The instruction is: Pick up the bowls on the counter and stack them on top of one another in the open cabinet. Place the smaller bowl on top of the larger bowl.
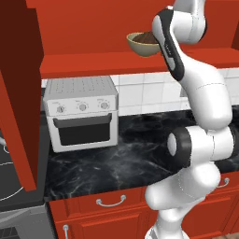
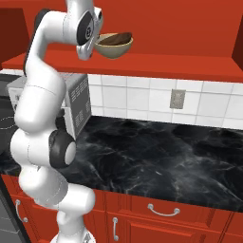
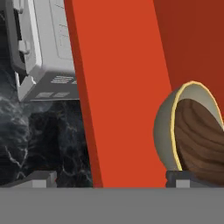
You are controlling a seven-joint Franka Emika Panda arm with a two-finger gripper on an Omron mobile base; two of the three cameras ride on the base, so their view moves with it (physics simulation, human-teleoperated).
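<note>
Across the top of the left base view, red cabinet with its thick shelf floor, darker side door hanging down the left edge. Below it, black veined counter spanning the middle of the frame, bare of bowls, above red drawers with silver handles. At left centre, white toaster oven against the tiled wall.

Upper right of the left base view, white arm reaching up to the shelf, hand beside the stack; upper left in the right base view. Gripper spread wide, holding nothing: one dark fingertip low and left in the hand view, the other low and right, just under the bowls' edge; touching or not, cannot tell.

On the shelf floor, upper centre-right of the left base view, larger bowl, pale yellowish-tan, deep, upright. Nested inside it, smaller bowl, dark brown with wood grain, seated slightly tilted, its rim just above the tan one. Same stack at upper centre of the right base view and at right in the hand view.

Stacking apparently done. Judged by look: both rigid, light, smooth-walled, likely to slip under a side squeeze and to chip if knocked off the ledge. Best hold, if any regrasp is needed: one finger inside, one outside, pinching the rim wall, lifting straight up.
</note>
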